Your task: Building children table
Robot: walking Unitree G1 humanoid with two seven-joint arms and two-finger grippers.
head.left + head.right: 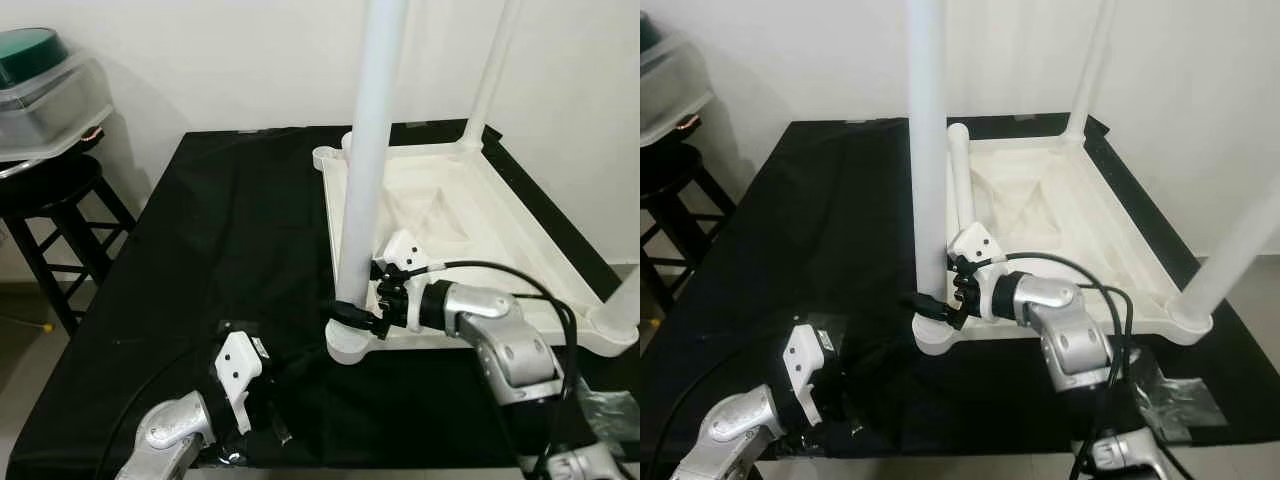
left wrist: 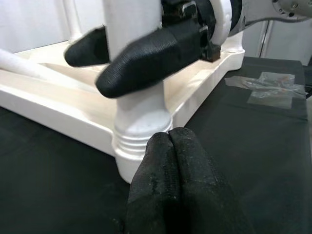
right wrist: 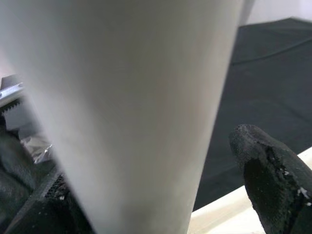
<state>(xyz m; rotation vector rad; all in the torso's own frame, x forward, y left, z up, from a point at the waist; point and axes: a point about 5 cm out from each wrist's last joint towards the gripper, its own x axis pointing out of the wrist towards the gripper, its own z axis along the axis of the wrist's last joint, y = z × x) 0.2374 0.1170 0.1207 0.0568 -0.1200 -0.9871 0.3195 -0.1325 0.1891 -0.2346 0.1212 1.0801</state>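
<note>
Tabletop [image 1: 520, 215], white plastic, lies upside down on black cloth [image 1: 230, 230] so leg sockets face up. Right gripper [image 1: 362, 318] clamps near leg [image 1: 372, 150] low, just above corner socket [image 1: 345, 345], prob. to keep it upright & seat/twist it in. Left gripper [image 2: 170, 161], fingers pressed together w/ nothing between, rests on cloth just beside that socket, likely waiting. Other legs stand at right corners; stool [image 1: 55, 195] off to robot's left.

No readable text or labels anywhere.
</note>
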